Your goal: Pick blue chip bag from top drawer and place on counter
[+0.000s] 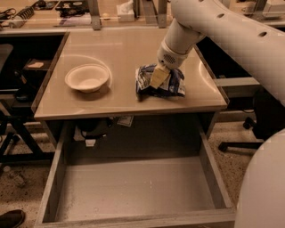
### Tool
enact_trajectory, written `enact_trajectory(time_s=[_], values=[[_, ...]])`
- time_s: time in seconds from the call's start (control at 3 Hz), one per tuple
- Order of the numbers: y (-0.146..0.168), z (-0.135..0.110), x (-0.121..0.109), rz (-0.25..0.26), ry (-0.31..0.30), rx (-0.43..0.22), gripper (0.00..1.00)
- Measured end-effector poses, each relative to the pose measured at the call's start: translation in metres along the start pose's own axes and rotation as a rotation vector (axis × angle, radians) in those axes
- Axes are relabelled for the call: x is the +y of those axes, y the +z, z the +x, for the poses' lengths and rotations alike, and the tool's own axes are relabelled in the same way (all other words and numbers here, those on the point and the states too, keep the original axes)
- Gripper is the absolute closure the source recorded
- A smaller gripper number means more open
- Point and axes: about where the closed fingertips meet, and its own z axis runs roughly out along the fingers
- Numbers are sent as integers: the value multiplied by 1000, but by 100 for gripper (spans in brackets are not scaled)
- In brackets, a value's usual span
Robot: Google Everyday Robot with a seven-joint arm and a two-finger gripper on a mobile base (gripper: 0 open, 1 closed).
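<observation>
The blue chip bag [173, 84] is crumpled on the right front part of the beige counter [120, 49]. My gripper [157, 80] reaches down from the upper right and is shut on the bag's left half, with one yellowish finger [158, 76] lying across it. The bag touches or hovers just over the countertop. The top drawer [133, 189] is pulled fully open below the counter's front edge, and its grey floor is bare.
A white round bowl [87, 78] sits on the counter's left side. A cluttered bench with metal posts [94, 10] runs along the back. Office chair legs [231, 143] stand on the floor at the right. My arm's white body [262, 187] fills the right edge.
</observation>
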Motion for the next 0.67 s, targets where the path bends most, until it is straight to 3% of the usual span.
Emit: enact_trajectory(time_s=[0.33, 0.67], values=[[1, 0, 0, -1, 0, 0, 82], [1, 0, 0, -1, 0, 0, 57]])
